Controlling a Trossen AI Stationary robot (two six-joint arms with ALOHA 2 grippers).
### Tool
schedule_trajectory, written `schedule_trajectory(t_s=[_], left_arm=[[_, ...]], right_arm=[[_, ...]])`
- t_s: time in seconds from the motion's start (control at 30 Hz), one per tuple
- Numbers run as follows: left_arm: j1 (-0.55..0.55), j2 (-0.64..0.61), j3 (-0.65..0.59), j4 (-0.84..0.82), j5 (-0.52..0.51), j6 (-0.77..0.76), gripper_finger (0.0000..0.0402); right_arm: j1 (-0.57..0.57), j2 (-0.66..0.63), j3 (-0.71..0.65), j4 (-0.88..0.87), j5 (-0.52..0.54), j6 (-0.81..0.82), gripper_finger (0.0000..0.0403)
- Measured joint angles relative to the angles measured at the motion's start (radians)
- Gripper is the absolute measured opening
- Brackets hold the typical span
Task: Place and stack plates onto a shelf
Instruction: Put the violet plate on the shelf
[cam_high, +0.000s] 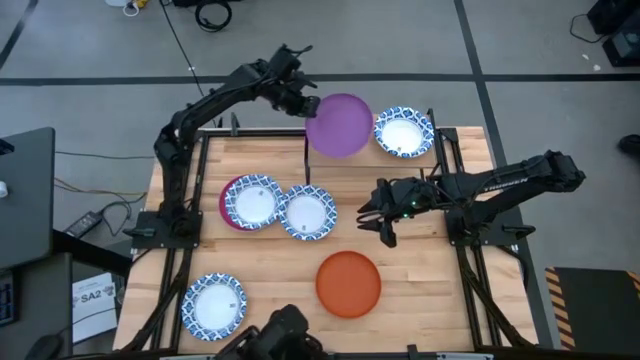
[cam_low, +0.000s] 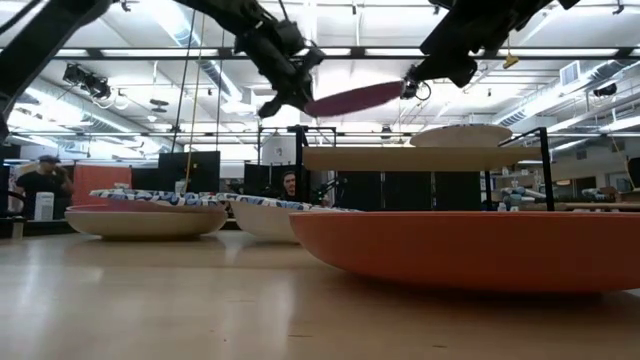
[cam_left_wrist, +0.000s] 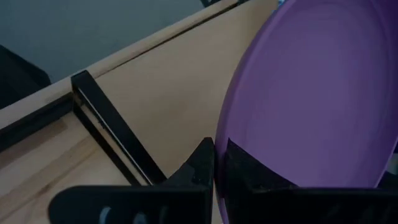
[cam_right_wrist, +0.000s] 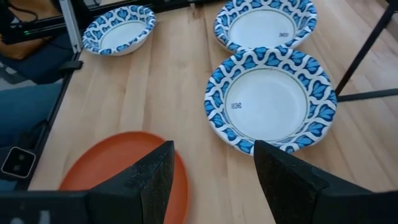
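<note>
While the round purple plate is pinched by the left gripper above the light-wood shelf, beside a blue-rimmed white plate, the right gripper is held spread, empty.

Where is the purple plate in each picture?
High view: the purple plate is top centre, over the shelf, beside a blue-rimmed plate, held by the left gripper.
Low view: seen edge-on, top centre, above the shelf.
Left wrist view: fills the right side, pinched at its rim.
Right wrist view: not in it.
Shared landmark: the shelf.
</note>
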Motion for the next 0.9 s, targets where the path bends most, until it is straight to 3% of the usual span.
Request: schedule_trajectory(t_s=[0.2, 0.9], left_arm=[[-0.002, 0.037, 0.0, 0.009, -0.002, 0.004, 0.0018], [-0.037, 0.047, -0.008, 0.043, -0.193, 0.084, 0.0018]], right_arm=[[0.008, 0.0, 0.0, 0.0, 0.003, -0.007, 0.0226], [0.008, 0.0, 0.0, 0.0, 0.006, -0.008, 0.0226]])
